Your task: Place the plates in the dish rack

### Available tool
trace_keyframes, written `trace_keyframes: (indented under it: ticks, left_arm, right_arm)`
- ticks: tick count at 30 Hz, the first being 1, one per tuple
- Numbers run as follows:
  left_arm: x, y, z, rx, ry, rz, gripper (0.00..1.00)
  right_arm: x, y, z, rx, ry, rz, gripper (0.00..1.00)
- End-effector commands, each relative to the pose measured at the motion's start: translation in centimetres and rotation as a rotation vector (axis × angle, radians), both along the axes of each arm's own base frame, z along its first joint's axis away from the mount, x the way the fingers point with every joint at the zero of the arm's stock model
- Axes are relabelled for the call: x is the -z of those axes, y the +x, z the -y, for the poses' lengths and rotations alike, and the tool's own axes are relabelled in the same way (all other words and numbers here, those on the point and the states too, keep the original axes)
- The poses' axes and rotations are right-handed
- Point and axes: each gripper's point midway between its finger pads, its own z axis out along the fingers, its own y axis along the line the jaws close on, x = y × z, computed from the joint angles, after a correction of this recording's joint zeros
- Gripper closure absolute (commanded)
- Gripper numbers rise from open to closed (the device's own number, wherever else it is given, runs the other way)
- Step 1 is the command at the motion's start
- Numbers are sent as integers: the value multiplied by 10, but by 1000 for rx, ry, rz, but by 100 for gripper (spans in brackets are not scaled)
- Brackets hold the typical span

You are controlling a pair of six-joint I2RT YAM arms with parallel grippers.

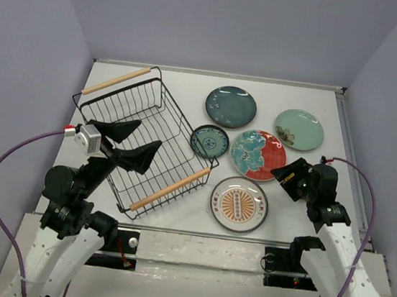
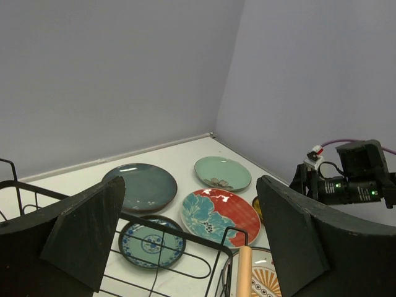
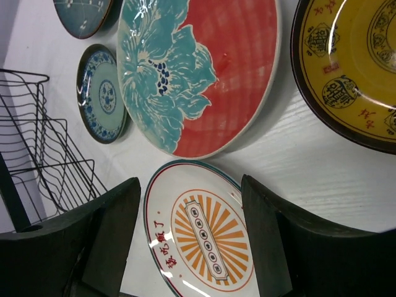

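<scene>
Left gripper (image 1: 150, 132) hangs over the dish rack (image 1: 149, 110), jaws spread wide, gripping nothing. Right gripper (image 1: 293, 176) well right of rack, jaws apart, low over the plates.

All six plates lie flat on the table (image 1: 191, 209), right of the skewed rack:
- Cream-orange plate (image 1: 239, 204) near rack's near handle (image 1: 170, 188), a bare strip between.
- Small teal patterned plate (image 1: 209, 141) just beside rack's right rim; contact unclear.
- Red plate (image 1: 258, 155) next out, yellow plate (image 3: 352, 68) beyond it.
- Dark teal plate (image 1: 230, 106) and pale mint plate (image 1: 299, 129) farther back; bare table separates rack and dark teal.

Far handle (image 1: 116, 80) sits close to the table's left edge.
</scene>
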Motion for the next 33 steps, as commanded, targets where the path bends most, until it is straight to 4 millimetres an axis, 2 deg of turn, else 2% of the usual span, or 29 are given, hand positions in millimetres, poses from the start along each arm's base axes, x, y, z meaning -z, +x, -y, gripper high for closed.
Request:
trace_keyframes:
  ticks: [1,10,15,16,19,22,24,28,32,33]
  left_arm:
    - [-20,-13,-2,13,-3,83,1]
    - [-22,-20,3,49,2,102,1]
    - [-22,-22,4,59,3,107,1]
    - [-22,-22,5,60,3,107,1]
    - [-22,-22,5,59,2,106,1]
    - [-22,-22,5,61,2,103,1]
    - [-22,-21,5,61,2,103,1]
    - [-21,-22,5,63,3,103,1]
    - [-22,-22,6,64,3,104,1]
    - [-21,-21,6,64,4,102,1]
  right_arm:
    - [-13,21,4,125,114,84,29]
    - [20,36,12,246,173,52,31]
    - [33,44,6,220,182,28,31]
    - [38,42,3,201,181,11,32]
    - [39,36,-7,110,171,21,32]
    - [46,22,-20,-14,150,1,27]
    - [62,6,-21,-74,105,-70,23]
    - [77,-12,-20,-91,80,-139,21]
    - [75,-6,-13,-20,87,-101,20]
    - [69,2,-12,-7,93,-59,21]
